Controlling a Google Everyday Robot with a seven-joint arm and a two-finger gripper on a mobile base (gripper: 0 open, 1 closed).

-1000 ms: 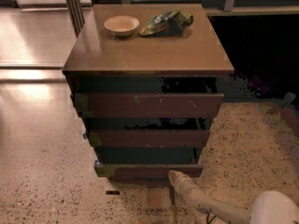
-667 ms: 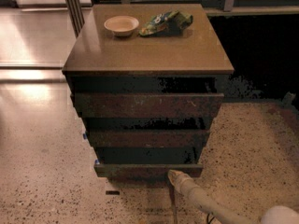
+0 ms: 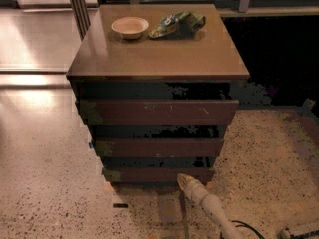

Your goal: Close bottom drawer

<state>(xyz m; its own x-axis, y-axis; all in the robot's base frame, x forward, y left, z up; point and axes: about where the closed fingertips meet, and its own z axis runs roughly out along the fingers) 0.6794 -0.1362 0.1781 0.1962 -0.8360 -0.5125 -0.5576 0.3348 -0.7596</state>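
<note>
Three dark drawers filled the cabinet, and the bottom drawer (image 3: 149, 175), the narrowest, sat lowest, just above the speckled floor (image 3: 269, 158), with a dark gap over its plain front. The gripper (image 3: 187, 181) lay low on the floor side, its pale tip at the front's lower edge right of centre; it was closed, but whether it touched could not be told. On the cabinet top (image 3: 159, 59) a small bowl (image 3: 129, 26) stood beside a crumpled snack bag (image 3: 177, 24).

End effector (image 3: 185, 180) at bottom drawer (image 3: 149, 175) front, bare floor (image 3: 60, 203) beside
</note>
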